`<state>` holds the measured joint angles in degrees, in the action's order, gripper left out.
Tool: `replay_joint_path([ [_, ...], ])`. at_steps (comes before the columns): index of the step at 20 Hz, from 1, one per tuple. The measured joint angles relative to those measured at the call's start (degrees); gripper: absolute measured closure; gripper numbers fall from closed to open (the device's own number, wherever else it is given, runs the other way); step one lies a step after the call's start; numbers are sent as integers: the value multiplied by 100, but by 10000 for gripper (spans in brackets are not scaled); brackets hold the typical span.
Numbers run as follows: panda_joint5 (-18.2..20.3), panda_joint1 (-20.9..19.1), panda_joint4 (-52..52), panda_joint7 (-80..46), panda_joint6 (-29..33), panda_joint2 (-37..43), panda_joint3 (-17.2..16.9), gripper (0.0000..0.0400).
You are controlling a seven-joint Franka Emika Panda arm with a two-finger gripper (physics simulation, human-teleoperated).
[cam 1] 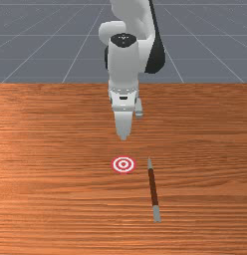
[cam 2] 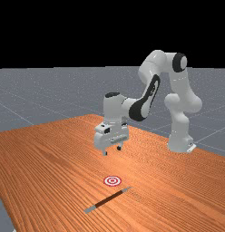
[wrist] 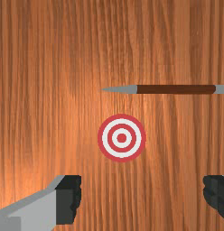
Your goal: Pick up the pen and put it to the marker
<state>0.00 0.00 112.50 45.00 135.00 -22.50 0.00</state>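
Gripper [cam 2: 112, 150] aloft, pen [cam 1: 153, 188] lower, seemingly aside

In the wrist view, the picture's edge is cutting off the pen [wrist: 176, 89] at its blunt end and both my fingers [wrist: 67, 198]. In the front view, my nearer finger [cam 1: 123, 127] is hiding the other, and the edges are cropping my arm [cam 1: 124, 62] and the table [cam 1: 51, 174].
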Motion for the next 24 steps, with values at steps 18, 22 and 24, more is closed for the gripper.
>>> replay_joint_path([
  [18, 3, 210, 65, -703, 1, 49, -25, 400],
  [22, -29, 630, -53, -1637, -45, -25, 31, 400],
  [24, -73, 776, -130, -1661, -72, -72, 122, 400],
])
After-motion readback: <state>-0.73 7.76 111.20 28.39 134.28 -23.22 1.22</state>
